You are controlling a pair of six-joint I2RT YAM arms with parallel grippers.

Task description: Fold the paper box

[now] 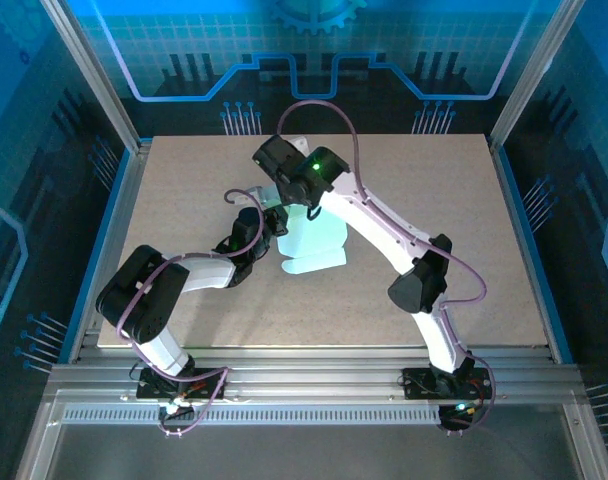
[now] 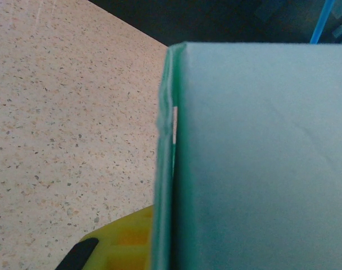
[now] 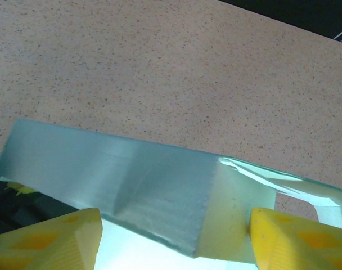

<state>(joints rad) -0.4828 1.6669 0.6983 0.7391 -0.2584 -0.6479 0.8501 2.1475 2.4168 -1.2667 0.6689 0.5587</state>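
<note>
Item: paper box [image 1: 314, 245], pale mint card, partly folded, on the speckled tabletop [image 1: 454, 200] left of centre.
Left gripper [image 1: 267, 228]: fingers pressed together on the box's left wall.
Right gripper [image 3: 175, 218]: fingers [image 3: 53, 242] spread astride its far edge.
Open tabletop to the right and near side.

The right gripper [image 3: 176, 247] hangs over the speckled table [image 3: 160, 67] with its jaws wide apart, a yellow fingertip [image 3: 47, 242] on either side of the paper box [image 3: 131, 180]. The pale blue-green box shows a long raised wall ending in a folded corner between the fingertips, with a thin flap running on past it. It sits well apart from the table's dark-backed edge.
</note>
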